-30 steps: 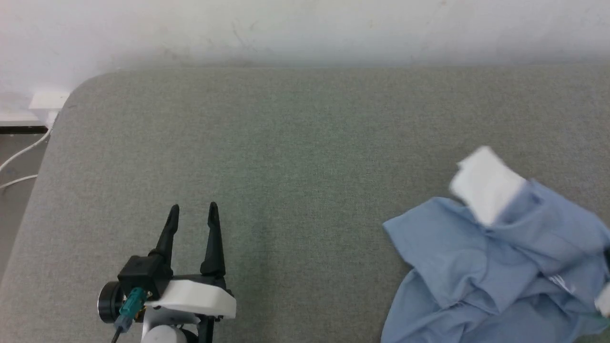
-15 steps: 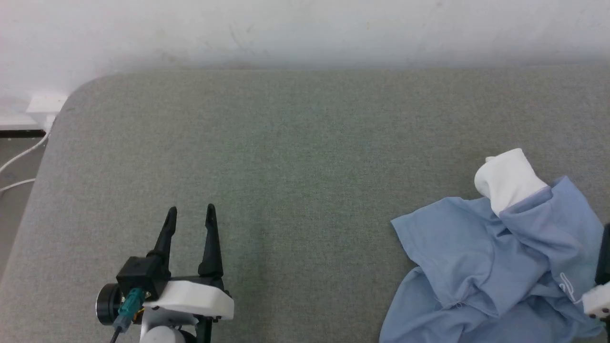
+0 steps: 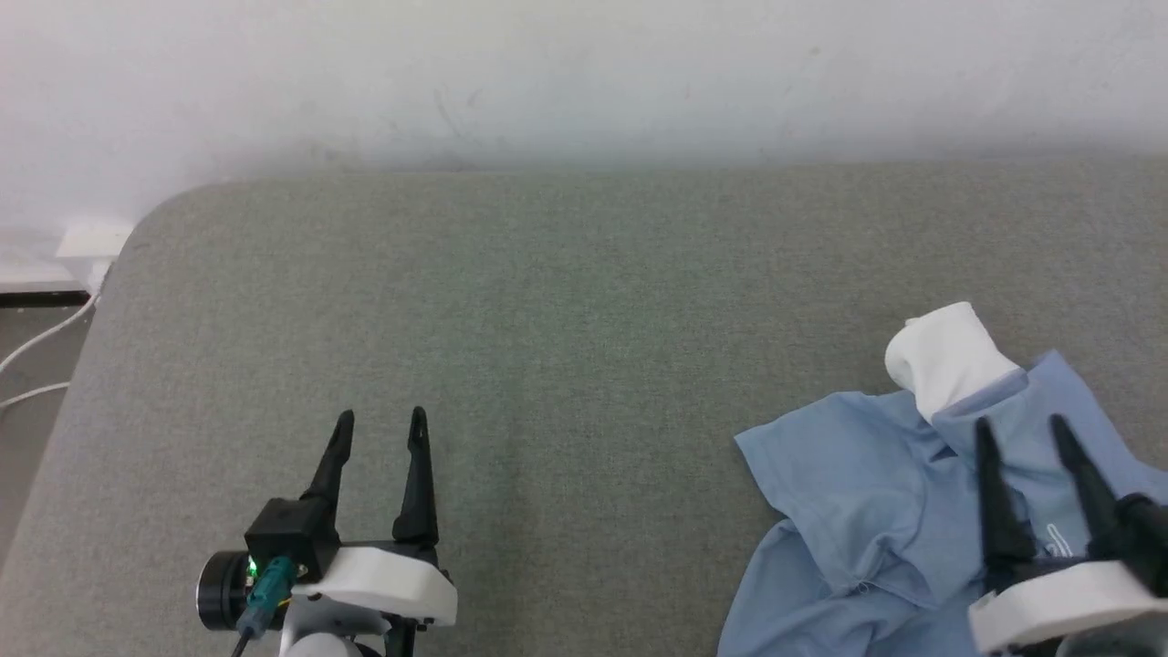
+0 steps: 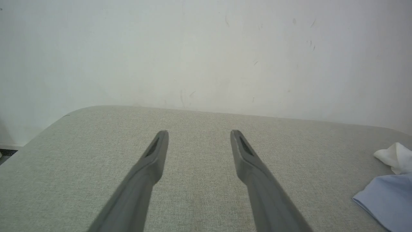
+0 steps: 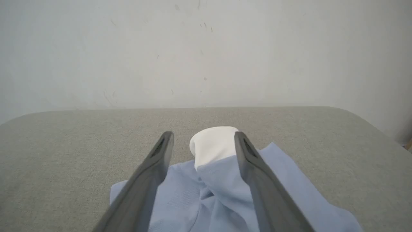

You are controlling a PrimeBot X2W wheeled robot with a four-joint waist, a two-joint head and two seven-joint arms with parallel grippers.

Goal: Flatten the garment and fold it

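Note:
The garment (image 3: 876, 511), a light blue polo shirt, lies crumpled at the lower right of the grey surface (image 3: 584, 301). A bunched white cloth (image 3: 944, 360) sticks up at the far end, also seen as the white cloth (image 5: 212, 145) in the right wrist view. A small white logo (image 3: 1057, 540) shows between the right fingers. My right gripper (image 3: 1020, 427) hovers open over the shirt, with the cloth (image 5: 209, 193) below its fingers and nothing held. My left gripper (image 3: 380, 418) stands open over bare surface, far left of the shirt. The shirt's edge (image 4: 386, 199) shows at the right of the left wrist view.
A white wall (image 3: 584, 73) runs behind the surface. The surface has a rounded far-left corner (image 3: 173, 201). Beyond it, white cables (image 3: 36, 338) and a white socket block (image 3: 91, 242) lie by the floor. Wide bare cloth lies between the grippers.
My right gripper has come into view from the lower right, open over the shirt. The shirt has settled from a blurred, moving state. The camera has tilted slightly, shifting the whole picture down.

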